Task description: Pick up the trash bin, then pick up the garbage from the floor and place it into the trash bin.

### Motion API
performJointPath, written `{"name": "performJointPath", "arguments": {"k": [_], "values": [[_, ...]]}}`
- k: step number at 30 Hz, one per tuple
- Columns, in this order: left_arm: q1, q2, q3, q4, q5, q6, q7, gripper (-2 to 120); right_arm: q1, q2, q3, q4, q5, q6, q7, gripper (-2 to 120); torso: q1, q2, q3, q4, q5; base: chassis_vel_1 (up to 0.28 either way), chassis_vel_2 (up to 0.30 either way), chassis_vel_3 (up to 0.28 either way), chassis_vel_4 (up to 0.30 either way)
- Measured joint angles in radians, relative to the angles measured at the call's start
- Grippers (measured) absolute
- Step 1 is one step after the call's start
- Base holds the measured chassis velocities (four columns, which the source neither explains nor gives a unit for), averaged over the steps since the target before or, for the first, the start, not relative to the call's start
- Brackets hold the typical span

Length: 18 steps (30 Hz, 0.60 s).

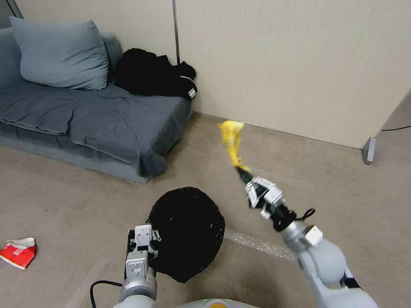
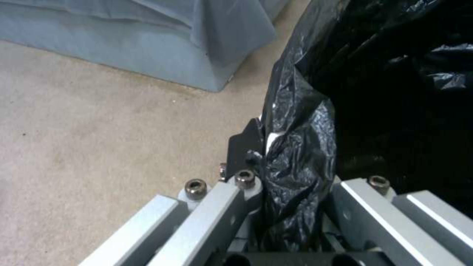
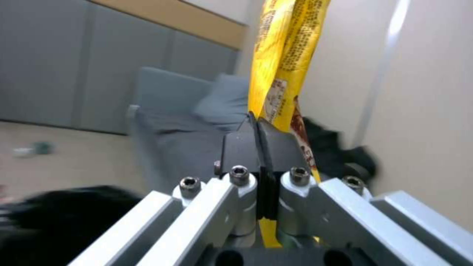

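- The yellow wrapper point(image 1: 231, 141) is up in the air, centre-right of the head view: long, crumpled, twisted, standing tall above the fingertips that pinch its lower end.
- From the right wrist view the yellow wrapper point(image 3: 286, 59) shows printed text and a brown-and-red patch, with a strip of it poking out below the black pads point(image 3: 246, 147).
- The right gripper point(image 1: 244, 171) is clamped tight on that wrapper, pads pressed flat together, no gap at all.
- The right arm reaches from the lower right corner up toward the middle, wrist angled so the wrapper points up at the wall.
- The trash bin point(image 1: 186, 233) sits low centre, a round mouth swallowed in crinkled black bag, glossy and creased.
- The left gripper point(image 1: 143, 244) is closed on the bin's near-left rim; in the left wrist view the bag liner point(image 2: 295, 155) bunches between the fingers, a sliver of white rim peeking through.
- The left arm comes straight up from the bottom edge.
- A red-white carton point(image 1: 18, 252) lies on the floor at lower left.
- The grey sofa point(image 1: 107, 119) fills the upper left.
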Motion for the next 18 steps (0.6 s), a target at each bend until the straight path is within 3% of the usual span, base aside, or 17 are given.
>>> {"name": "performJointPath", "arguments": {"k": [7,18], "values": [[-0.010,0.001,0.013,0.005,0.000,0.004,0.001,3,-0.038,-0.077,-0.161,-0.054,-0.048,0.005,0.014,0,0.000,0.000,0.000,0.0001,0.0001,0.000,0.000,0.000,0.000],[-0.018,0.005,0.017,-0.002,-0.008,0.011,0.001,3,-0.012,-0.056,-0.243,-0.171,-0.110,0.012,0.025,0,0.000,0.000,0.000,0.0001,0.0001,0.000,0.000,0.000,0.000]]}}
